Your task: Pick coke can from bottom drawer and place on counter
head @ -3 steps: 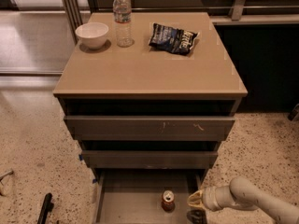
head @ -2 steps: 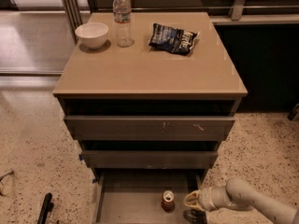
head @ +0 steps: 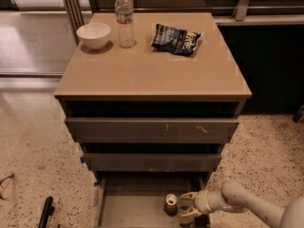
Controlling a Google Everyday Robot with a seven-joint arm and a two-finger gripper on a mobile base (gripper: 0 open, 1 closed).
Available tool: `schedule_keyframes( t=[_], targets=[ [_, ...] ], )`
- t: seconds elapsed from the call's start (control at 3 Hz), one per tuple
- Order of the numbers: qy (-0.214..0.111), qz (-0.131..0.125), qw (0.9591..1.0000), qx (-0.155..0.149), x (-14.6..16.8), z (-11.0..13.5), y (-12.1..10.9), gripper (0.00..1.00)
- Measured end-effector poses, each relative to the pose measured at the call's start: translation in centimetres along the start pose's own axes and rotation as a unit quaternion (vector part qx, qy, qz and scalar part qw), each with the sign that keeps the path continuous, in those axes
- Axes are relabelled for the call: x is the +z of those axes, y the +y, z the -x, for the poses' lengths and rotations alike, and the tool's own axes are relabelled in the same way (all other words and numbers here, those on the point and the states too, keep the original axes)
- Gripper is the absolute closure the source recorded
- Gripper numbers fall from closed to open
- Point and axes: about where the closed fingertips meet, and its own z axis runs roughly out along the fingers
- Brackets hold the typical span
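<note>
The coke can (head: 170,204) stands upright on the floor of the open bottom drawer (head: 128,210), right of the middle. My gripper (head: 185,204) reaches in from the lower right, level with the can. Its fingers (head: 189,195) are open, and their tips lie just to the right of the can, close to its side. The tan counter (head: 152,65) is the cabinet's top, above the two upper drawers.
On the counter stand a white bowl (head: 93,35), a clear water bottle (head: 125,19) and a dark chip bag (head: 176,39). The upper drawers (head: 152,128) jut out over the bottom one. Speckled floor lies on both sides. A black object (head: 45,212) lies at the lower left.
My gripper has moved left along the drawer, closing the gap to the can. The can has not moved.
</note>
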Motion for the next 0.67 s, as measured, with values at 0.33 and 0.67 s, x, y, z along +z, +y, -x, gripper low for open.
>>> schedule_keyframes(
  t=[0.33,0.67],
  targets=[
    [-0.007,0.006,0.9999,-0.006,1.6,-0.1,-0.3,0.18],
    [-0.015,0.007,0.9998,-0.012,2.7,-0.1,-0.7,0.18]
  ],
)
